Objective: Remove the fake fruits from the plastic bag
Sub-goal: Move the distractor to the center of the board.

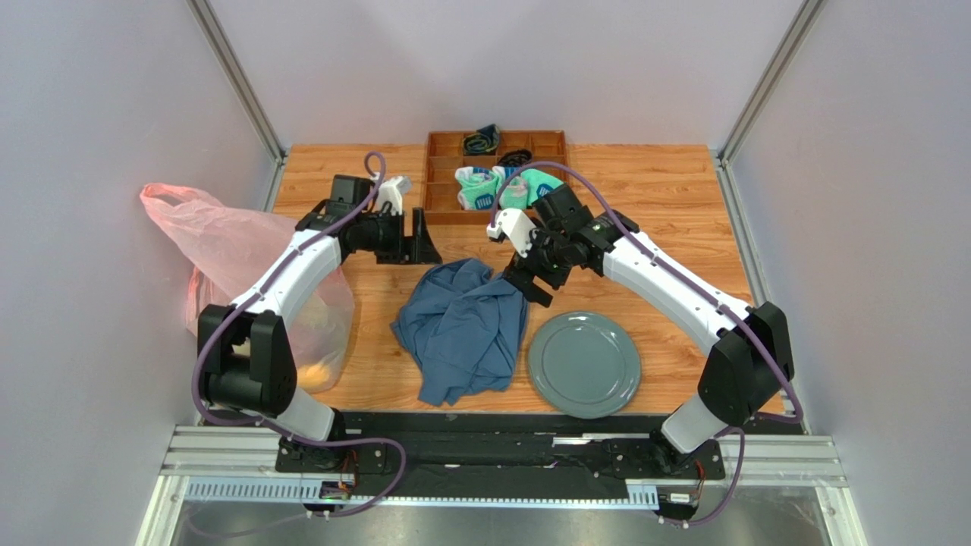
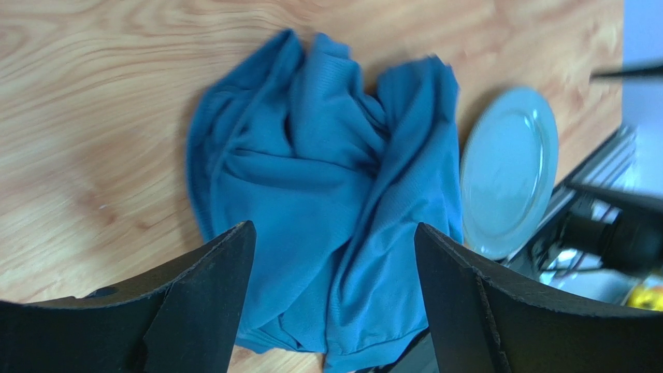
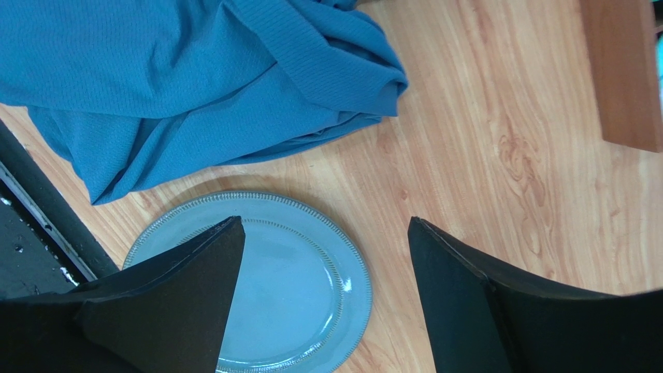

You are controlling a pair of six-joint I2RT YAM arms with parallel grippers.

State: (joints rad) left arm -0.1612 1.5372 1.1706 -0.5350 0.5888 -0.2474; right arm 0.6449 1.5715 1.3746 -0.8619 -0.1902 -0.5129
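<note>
pink plastic bag point(image 1: 222, 245), perhaps fruit point(image 1: 323, 366) inside

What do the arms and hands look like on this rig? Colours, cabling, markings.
The left arm and right arm have white links with black joint housings. A purple cable loops along each. The left hand and right hand each have two matte black wedge-shaped fingers that taper toward the tip. No markings are legible.

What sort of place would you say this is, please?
Probably a lab robot test cell: plain panel walls box in a wooden table, and a blue cloth and grey plate lie staged there.
</note>
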